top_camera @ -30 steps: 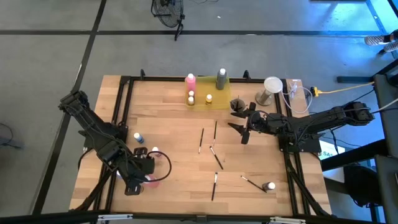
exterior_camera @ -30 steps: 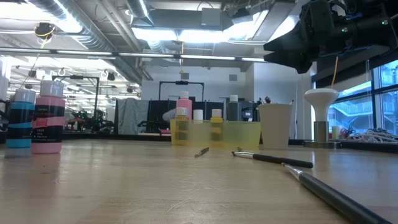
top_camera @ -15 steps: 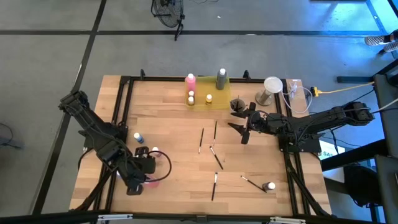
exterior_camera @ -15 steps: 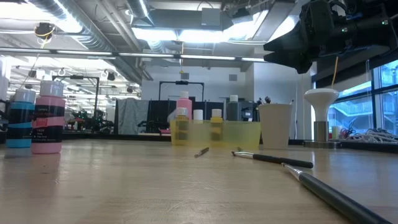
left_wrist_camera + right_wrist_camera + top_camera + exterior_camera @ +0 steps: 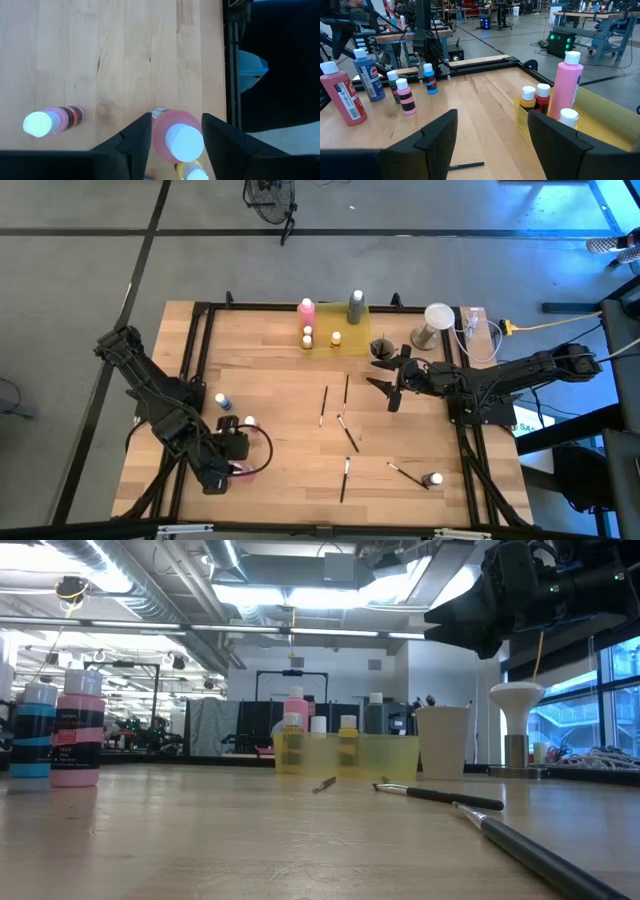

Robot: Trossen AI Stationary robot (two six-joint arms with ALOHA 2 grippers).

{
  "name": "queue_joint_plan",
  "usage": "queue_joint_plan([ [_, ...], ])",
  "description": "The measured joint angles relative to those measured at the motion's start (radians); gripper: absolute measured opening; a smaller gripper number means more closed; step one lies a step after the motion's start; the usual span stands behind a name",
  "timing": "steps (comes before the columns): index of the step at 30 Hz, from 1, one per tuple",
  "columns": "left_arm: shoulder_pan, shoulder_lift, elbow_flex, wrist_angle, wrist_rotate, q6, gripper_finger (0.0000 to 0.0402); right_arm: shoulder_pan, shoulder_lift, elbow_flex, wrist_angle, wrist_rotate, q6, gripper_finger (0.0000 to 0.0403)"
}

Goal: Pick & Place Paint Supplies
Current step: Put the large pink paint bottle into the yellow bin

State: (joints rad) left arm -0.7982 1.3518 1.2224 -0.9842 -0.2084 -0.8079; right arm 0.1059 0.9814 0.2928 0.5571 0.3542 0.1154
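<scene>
our left claw [image 5: 172, 137] stands parted around a pink paint bottle [image 5: 172, 135] on the counter [image 5: 100, 60], our right claw [image 5: 492, 132] hanging released.

Bottles [image 5: 307, 310] in tray [image 5: 345, 345]; brushes [image 5: 346, 395] mid-table [image 5: 280, 395]

Bright ceiling strip lights [image 5: 270, 595] glare in the low view; the near paintbrush [image 5: 545, 858] is blurred.

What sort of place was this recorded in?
Probably a robotics lab or workshop hall: a black-framed wooden table on grey concrete floor, exposed ceiling ducts, and other equipment-laden workbenches behind.
</scene>
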Motion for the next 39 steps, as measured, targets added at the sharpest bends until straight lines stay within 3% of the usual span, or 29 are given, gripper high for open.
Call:
queue_joint_plan([
  [8,0.000,0.000,0.000,0.031,0.010,-0.003,0.0210,0.000,0.000,0.000,0.000,0.000,0.000,0.0245],
  [18,-0.003,0.000,0.000,0.031,0.124,-0.068,0.0212,0.000,0.000,0.000,0.000,0.001,0.000,0.0245],
  [39,-0.035,-0.001,-0.039,0.014,0.042,-0.016,0.0209,0.000,0.000,0.000,-0.022,0.003,0.000,0.0245],
])
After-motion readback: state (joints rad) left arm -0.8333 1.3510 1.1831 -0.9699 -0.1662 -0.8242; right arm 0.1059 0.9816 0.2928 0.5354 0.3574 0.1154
